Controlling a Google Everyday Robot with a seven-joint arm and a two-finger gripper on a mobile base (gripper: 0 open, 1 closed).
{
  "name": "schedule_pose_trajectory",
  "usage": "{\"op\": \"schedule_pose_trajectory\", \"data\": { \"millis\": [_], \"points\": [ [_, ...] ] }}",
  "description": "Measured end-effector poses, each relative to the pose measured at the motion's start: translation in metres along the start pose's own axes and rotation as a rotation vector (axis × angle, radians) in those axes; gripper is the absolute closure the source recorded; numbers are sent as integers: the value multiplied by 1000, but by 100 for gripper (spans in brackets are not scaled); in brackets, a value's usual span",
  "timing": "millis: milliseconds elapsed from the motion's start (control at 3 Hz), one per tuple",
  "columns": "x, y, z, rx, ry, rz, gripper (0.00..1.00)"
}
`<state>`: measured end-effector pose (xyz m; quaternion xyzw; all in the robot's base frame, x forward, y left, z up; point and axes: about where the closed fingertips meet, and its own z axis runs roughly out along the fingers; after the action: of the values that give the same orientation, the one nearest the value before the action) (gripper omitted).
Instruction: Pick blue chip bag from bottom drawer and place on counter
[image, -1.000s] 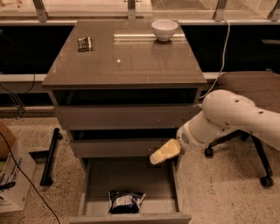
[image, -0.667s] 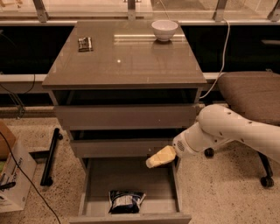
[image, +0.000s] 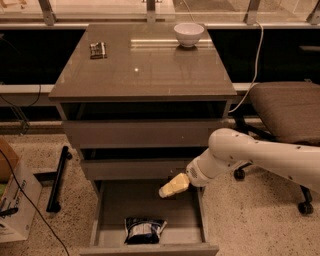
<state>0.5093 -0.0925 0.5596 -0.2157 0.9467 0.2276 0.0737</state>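
Gripper (image: 174, 185) has dipped lower-left over the open bottom drawer (image: 125, 201), closing on the blue chip bag (image: 144, 229), can't tell if it's open though.

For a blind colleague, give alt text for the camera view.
The robot's yellowish gripper hovers over the open grey bottom drawer, where a crumpled dark blue chip bag lies near the front. A white bowl and small dark packet sit on the glossy grey-brown counter.

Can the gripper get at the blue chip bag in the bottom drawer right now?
Probably yes: the bottom drawer stands open, the blue chip bag lies uncovered near its front, and the gripper hangs over the drawer's rear, nothing between them.
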Motion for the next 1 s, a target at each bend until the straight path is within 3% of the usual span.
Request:
{"op": "schedule_pose_trajectory", "data": {
  "millis": [667, 1000],
  "points": [
    [29, -53, 131, -81, 119, 198, 0],
    [29, -53, 131, -81, 119, 198, 0]
  ]
}}
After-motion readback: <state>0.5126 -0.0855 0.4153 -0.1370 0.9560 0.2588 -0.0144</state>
